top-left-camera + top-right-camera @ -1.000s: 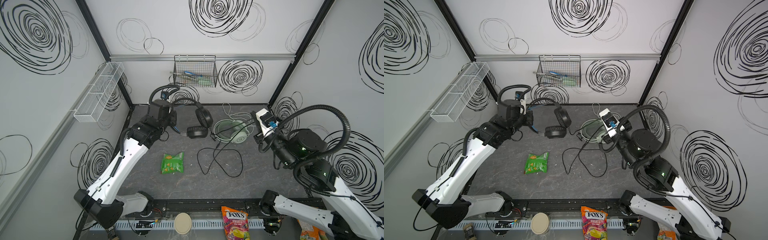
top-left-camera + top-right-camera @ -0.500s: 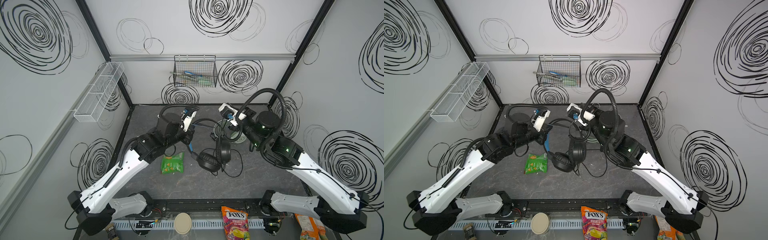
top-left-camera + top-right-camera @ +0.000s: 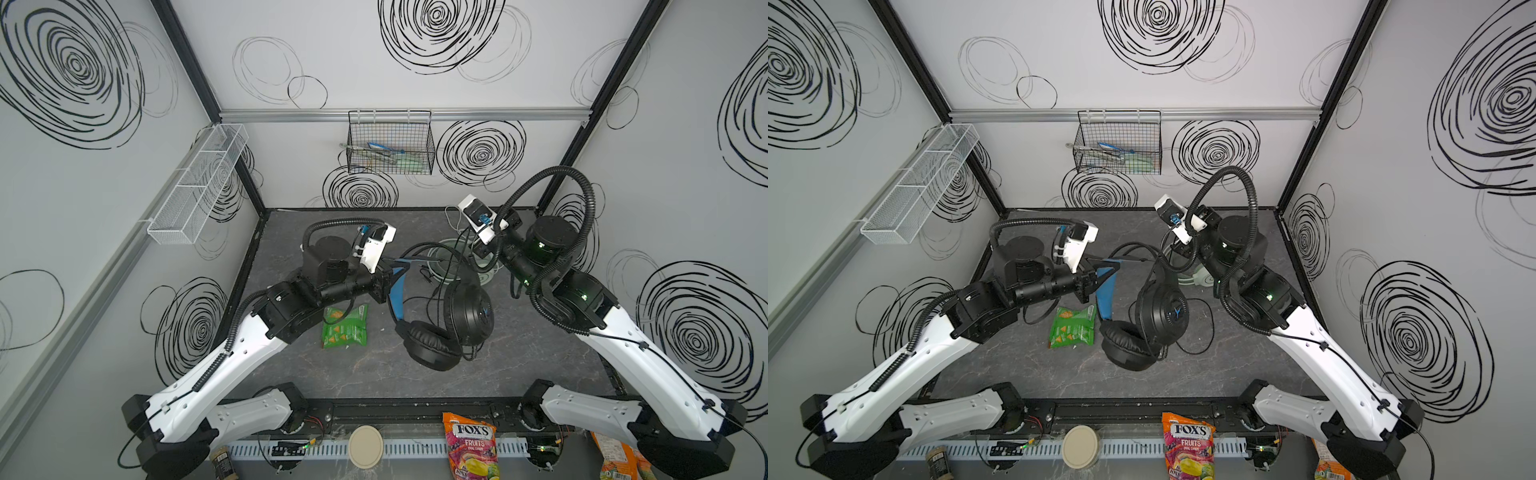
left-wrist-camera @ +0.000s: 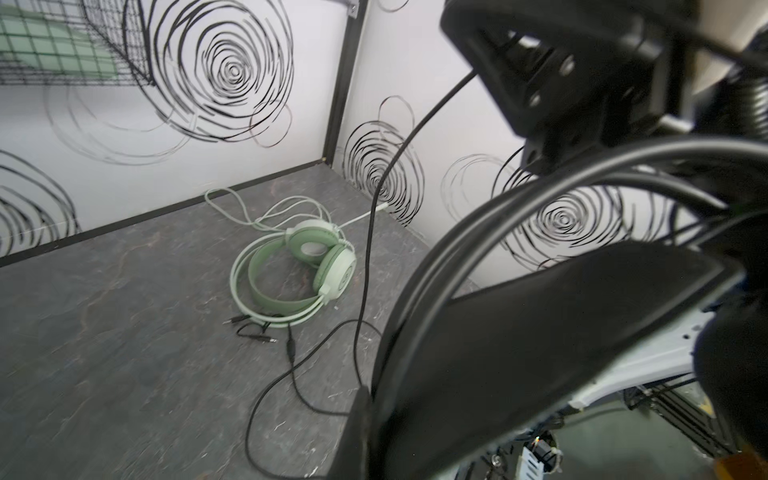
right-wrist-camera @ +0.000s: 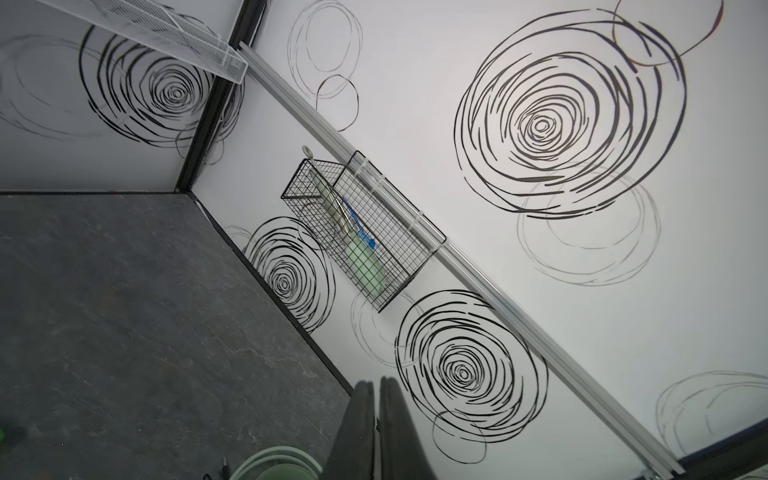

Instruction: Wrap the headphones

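Note:
The black headphones (image 3: 457, 324) hang in mid-air over the middle of the floor in both top views, ear cups lowest. My left gripper (image 3: 390, 274) is shut on their blue-lined headband (image 3: 1106, 286), which fills the right part of the left wrist view (image 4: 540, 332). Their black cable (image 4: 365, 249) rises from the floor to my right gripper (image 5: 376, 380), whose fingers stand almost together with only a thin slit. The mint green headphones (image 4: 320, 257) lie at the back right with their pale cable (image 4: 232, 203) loose behind them, partly hidden by the right arm (image 3: 540, 249) in both top views.
A green snack bag (image 3: 345, 328) lies on the floor beside the black ear cups. A black wire basket (image 3: 390, 145) hangs on the back wall and a white mesh shelf (image 3: 199, 183) on the left wall. A candy bag (image 3: 469, 444) and a round lid (image 3: 365, 446) sit at the front rail.
The left gripper carried the black headphones from the back of the floor to the middle. The right arm swung in toward them, then drew back to the right with the cable.

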Available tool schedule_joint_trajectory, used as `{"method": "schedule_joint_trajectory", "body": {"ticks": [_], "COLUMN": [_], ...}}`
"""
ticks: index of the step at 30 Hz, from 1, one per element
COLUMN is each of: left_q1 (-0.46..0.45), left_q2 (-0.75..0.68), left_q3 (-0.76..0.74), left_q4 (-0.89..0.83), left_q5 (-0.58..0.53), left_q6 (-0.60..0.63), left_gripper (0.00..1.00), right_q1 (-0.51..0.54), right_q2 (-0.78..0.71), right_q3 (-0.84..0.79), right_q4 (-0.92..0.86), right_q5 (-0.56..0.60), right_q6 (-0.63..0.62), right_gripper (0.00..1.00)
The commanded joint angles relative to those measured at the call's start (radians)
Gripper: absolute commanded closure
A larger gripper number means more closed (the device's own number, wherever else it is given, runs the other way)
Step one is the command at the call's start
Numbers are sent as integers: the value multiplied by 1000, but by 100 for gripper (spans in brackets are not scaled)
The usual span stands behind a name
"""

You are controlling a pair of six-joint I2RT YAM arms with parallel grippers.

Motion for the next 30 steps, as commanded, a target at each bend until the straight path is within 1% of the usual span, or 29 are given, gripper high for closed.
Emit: {"method": "schedule_joint_trajectory", "body": {"ticks": [1,5,8,10,14,17,22,27,30], "left_q1": [-28,-37,-39,-40,-48,-48,-50,-51,-51], "left_q2": [-37,-26,-19,-15,4,5,14,62,83], "left_q3": [31,74,114,141,204,218,242,326,363], "left_q4": [178,199,206,215,225,275,362,346,334], "left_q5": [140,125,101,90,78,56,-68,-171,-229], "left_q6": [-78,-115,-135,-170,-193,-238,-315,-337,-358], "left_gripper": [100,100,100,100,100,100,100,100,100], "right_q1": [-15,-15,-16,-16,-22,-32,-33,-33,-33], "right_q2": [-40,-49,-60,-62,-66,-69,-66,-29,-3], "right_q3": [-45,-85,-150,-188,-275,-315,-361,-405,-426], "right_q4": [119,176,237,262,326,365,412,474,509], "right_q5": [-81,-140,-164,-170,-174,-189,-221,-269,-279], "right_q6": [134,261,336,373,453,516,616,707,736], "right_gripper": [76,70,66,65,64,63,63,64,67]}}
